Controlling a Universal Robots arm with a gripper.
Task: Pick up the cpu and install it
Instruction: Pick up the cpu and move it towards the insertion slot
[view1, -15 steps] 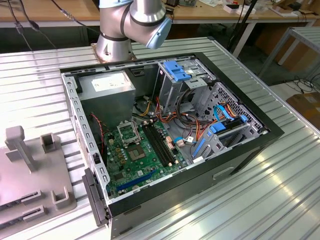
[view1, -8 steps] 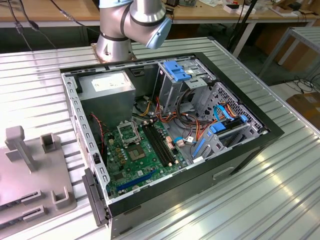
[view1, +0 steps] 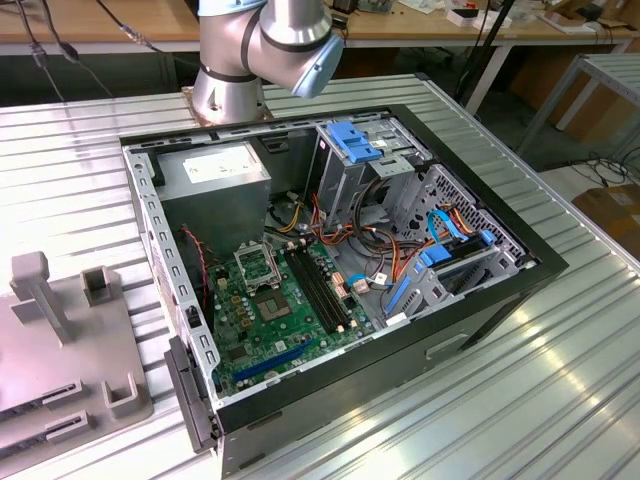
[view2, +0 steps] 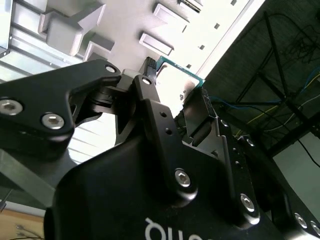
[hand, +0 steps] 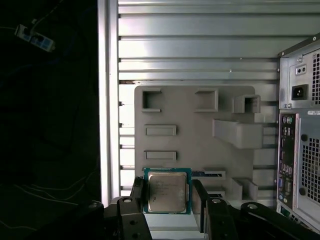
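Claw (hand: 169, 194) clamped on the cpu (hand: 166, 186) above grey fixture plate (hand: 200, 125), computer case (hand: 300, 150) beside.

In the second wrist view, the fingers (view2: 150, 95) of the gripper (view2: 177, 84) cover only part of the cpu (view2: 181, 79) clamped between them, leaving much of it showing. In the first wrist view, the gripper's body is cut off by the frame edge, and the cpu hides part of the grey fixture plate (hand: 200, 135) beyond it.

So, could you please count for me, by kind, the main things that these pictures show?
cpu chip: 1
gripper: 1
computer case: 1
grey tray: 1
Total: 4
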